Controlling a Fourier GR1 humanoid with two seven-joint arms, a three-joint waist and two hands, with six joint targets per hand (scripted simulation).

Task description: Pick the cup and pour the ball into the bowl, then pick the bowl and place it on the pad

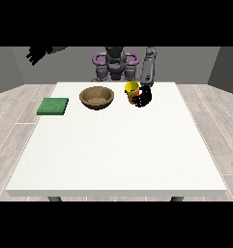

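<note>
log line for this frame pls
stage: cup pickup | hand at view's right: at yellow cup | hand at view's left: raised off table | bowl: on table | green pad: bare

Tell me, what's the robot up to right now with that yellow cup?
Hand at view's right wrapped on the yellow cup, cup upright. Hand at view's left raised off to the side, holding nothing. Wooden bowl and green pad untouched; nothing between cup and bowl.

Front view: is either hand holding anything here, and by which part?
The hand at the view's right is wrapped round the side of the yellow cup. The hand at the view's left is raised off the table, holding nothing.
</note>
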